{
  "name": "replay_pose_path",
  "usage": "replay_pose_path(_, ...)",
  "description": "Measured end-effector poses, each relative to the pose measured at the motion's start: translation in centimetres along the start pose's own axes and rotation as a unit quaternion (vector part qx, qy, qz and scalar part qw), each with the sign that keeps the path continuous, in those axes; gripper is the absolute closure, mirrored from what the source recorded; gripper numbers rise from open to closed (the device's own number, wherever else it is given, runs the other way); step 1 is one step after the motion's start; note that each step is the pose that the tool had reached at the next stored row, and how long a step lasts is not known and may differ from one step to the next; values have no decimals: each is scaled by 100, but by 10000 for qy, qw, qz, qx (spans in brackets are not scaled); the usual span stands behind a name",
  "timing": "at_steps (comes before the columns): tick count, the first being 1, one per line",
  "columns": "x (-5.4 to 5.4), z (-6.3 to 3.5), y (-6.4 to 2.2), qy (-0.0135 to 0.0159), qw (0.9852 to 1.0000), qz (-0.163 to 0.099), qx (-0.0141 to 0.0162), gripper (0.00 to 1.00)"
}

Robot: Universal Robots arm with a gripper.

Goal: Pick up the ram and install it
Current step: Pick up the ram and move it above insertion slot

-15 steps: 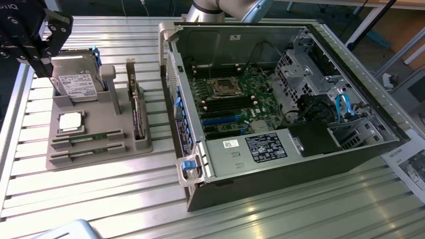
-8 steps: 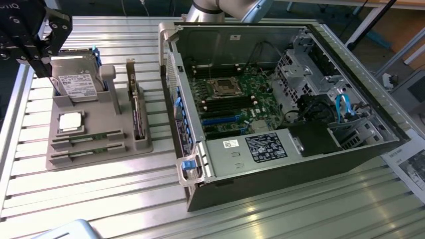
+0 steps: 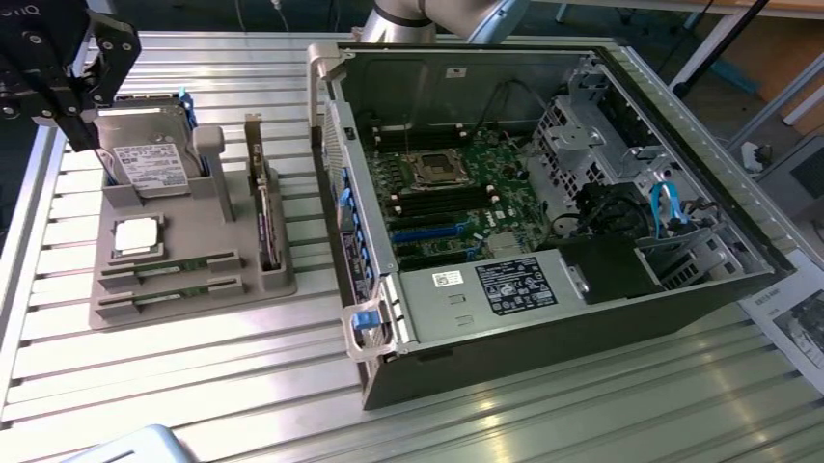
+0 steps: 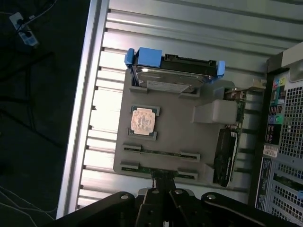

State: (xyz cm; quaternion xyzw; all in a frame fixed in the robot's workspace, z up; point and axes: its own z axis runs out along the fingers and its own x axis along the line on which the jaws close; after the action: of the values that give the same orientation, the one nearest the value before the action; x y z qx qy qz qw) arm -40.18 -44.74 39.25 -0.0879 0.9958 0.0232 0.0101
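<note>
While the end effector (image 4: pixel 163 188) hangs closed, holding nothing, a slatted metal table (image 3: pixel 193 386) bears the parts tray (image 3: pixel 264 285).

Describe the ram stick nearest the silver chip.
The ram stick is a long, thin green circuit board standing on its long edge in a slot of the gray holder. Gray blocks hold both ends. It lies beside the silver chip, parallel to a second stick; nothing else touches it.
</note>
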Motion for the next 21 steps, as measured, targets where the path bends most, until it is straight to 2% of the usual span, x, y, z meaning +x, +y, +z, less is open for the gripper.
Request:
replay_pose_path(5,0,3,0,16,9994,-356,-8,90)
replay_pose_path(11,0,9,0,34,9970,-770,-18,90)
replay_pose_path(14,0,16,0,50,9937,-1120,-27,90)
replay_pose_path(17,0,20,-1,58,9915,-1303,-31,90)
replay_pose_path(21,1,24,-1,71,9872,-1595,-38,90)
